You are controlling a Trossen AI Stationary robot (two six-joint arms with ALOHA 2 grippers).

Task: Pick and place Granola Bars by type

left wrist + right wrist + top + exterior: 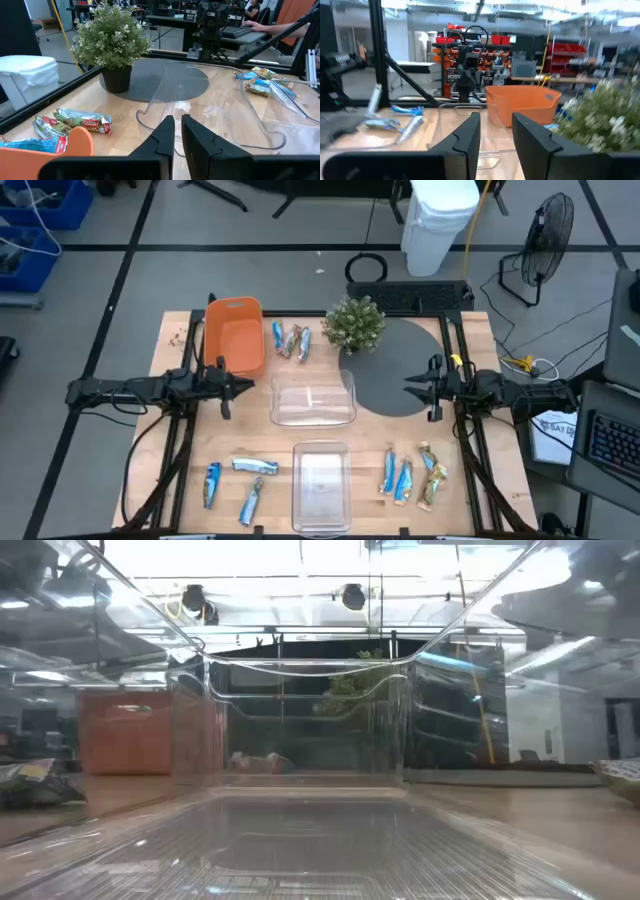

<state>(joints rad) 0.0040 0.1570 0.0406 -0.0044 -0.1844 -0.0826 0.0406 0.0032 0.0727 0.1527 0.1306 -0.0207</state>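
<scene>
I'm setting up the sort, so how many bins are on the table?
3: an orange bin at the far left, a clear bin in the middle, and a second clear bin at the near edge.

Left claw (236, 386) nearly closed, right claw (418, 388) parted, arms level, facing inward

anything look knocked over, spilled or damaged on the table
Nothing stands out. The granola bars lie loose in three clusters, unsorted. The orange bin, two clear bins and potted plant stand upright. The left claw and right claw hover empty.
</scene>
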